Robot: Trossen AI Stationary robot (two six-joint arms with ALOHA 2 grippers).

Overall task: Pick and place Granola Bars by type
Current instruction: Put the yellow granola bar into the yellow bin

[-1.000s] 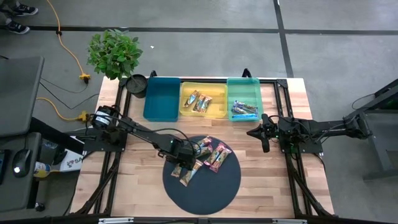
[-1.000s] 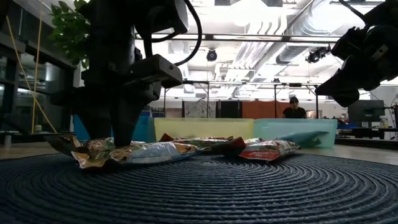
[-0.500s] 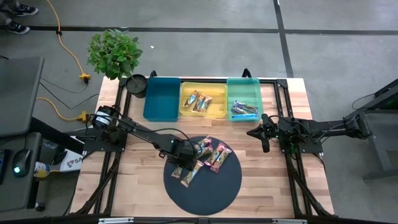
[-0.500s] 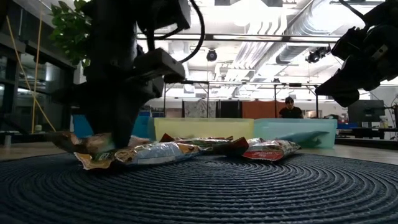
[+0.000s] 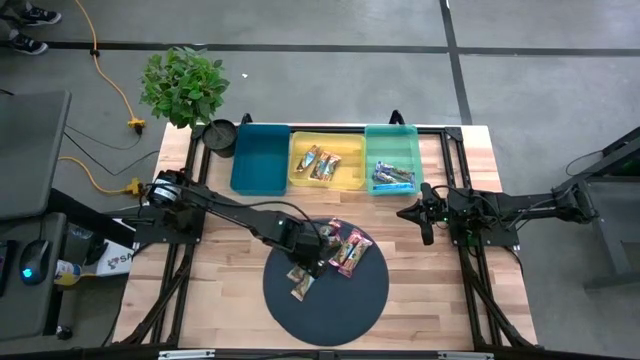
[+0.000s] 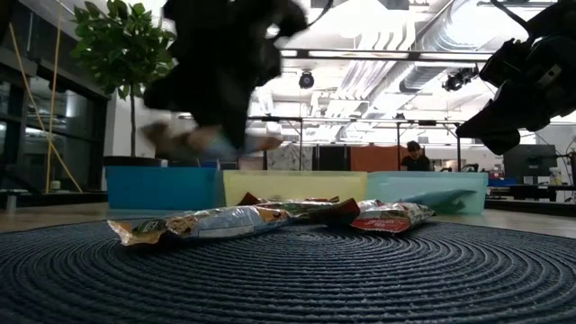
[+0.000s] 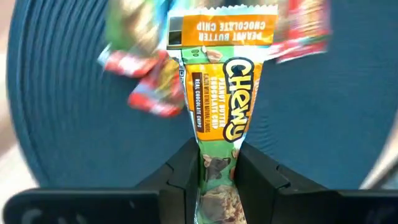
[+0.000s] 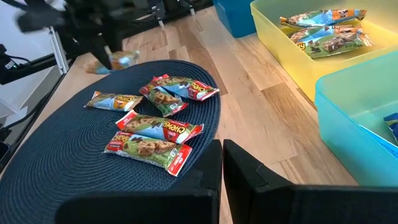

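Observation:
My left gripper [image 5: 306,246] hangs above the dark round mat [image 5: 340,295], shut on an orange-green granola bar [image 7: 219,106]. In the low view that bar [image 6: 211,144] shows blurred, well above the mat. Several bars lie flat on the mat: an orange-tan one [image 5: 300,284] and pink-red ones [image 5: 347,250]. The right wrist view also shows the pink-red bars [image 8: 163,127]. My right gripper [image 5: 426,225] waits, shut, over bare wood right of the mat, touching nothing. My left gripper pinches the orange-green bar by its green middle between the two fingers [image 7: 185,183]. The bar lies crosswise to the fingers, its orange crimped end [image 7: 222,25] farthest from them. It is lifted clear of the mat.
Three trays stand in a row at the table's far edge. The blue one [image 5: 258,160] shows no bars, the yellow one [image 5: 300,178] holds orange-tan bars and the teal one [image 5: 372,140] holds blue bars. A potted plant [image 5: 183,85] stands at the far left corner.
My left gripper has risen from the mat with the orange-green bar and shifted slightly toward the table's right. The bar is now lifted clear, while the other orange-tan bar has stayed on the mat.

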